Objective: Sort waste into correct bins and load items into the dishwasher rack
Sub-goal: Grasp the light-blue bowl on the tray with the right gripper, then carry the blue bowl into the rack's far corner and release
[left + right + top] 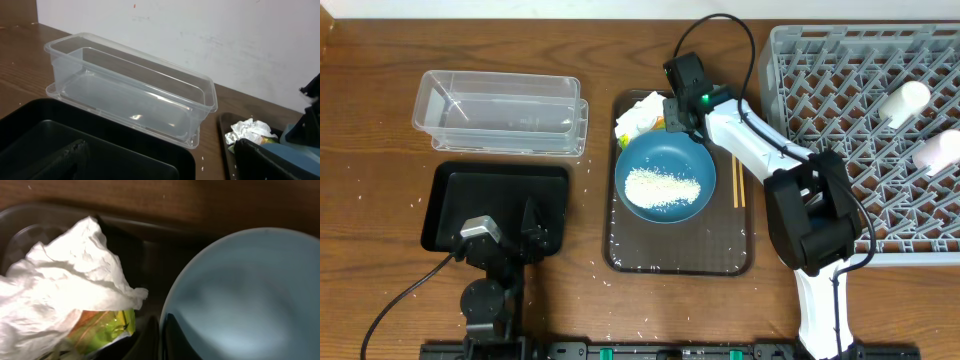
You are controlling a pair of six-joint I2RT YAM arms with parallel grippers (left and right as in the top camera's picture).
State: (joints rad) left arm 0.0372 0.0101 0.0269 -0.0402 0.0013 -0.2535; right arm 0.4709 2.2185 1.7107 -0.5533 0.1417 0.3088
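Two arms are at the table, and the right one is the one you should watch. Your right gripper [675, 120] sits near the top middle of the overhead picture, at the top edge of the brown tray [630, 250]. Its fingers are pinched tight together. In the right wrist picture they are low in the middle, at the rim of the blue bowl, with the snack wrapper [102, 325] on the left. I cannot tell if they have caught anything. A crumpled napkin [65, 285] lies on top of the wrapper.

Your left gripper [165, 156] has its fingers wide apart and holds nothing. It hangs over the black tray [450, 200] at the lower left, with the clear tub [500, 110] above it in the frame.

What could go wrong? If you lift now, the fingers may come up with nothing. Or they may have only the rim of the bowl, and it could slip out on the way to the rack. The bowl has a heap of rice [662, 187] in it. Bump its rim and it could tip and spill grains. The napkin may drag along too.
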